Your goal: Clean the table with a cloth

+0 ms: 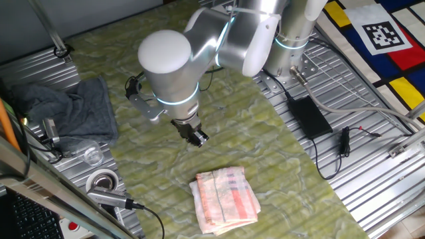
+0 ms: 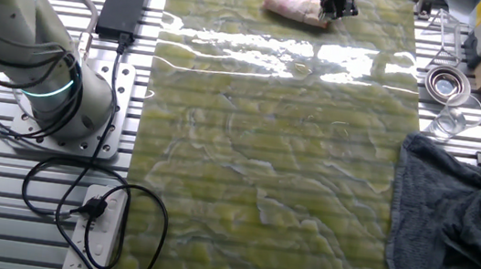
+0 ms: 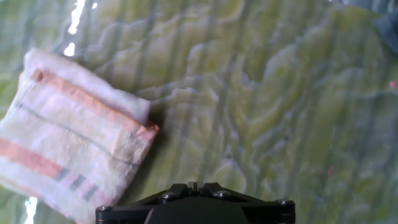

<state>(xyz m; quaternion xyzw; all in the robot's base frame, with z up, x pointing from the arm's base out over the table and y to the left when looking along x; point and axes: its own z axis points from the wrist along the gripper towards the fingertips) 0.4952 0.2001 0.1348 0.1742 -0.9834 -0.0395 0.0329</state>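
The cloth, folded soft and light on the table just beside the gripper, could likely be pinched anywhere along its thick folded edge. The jaws were closed and empty.

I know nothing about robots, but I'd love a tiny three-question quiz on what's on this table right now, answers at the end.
1. True or false: the tool is holding the striped cloth.
2. What dark fabric lies on the metal beside the table? A) grey cloth B) black glove C) blue jacket
3. Fill in: the striped cloth is ______, not spread flat.

Key:
1. False; the striped cloth lies on the table, apart from the tool.
2. A, the grey cloth.
3. Folded.
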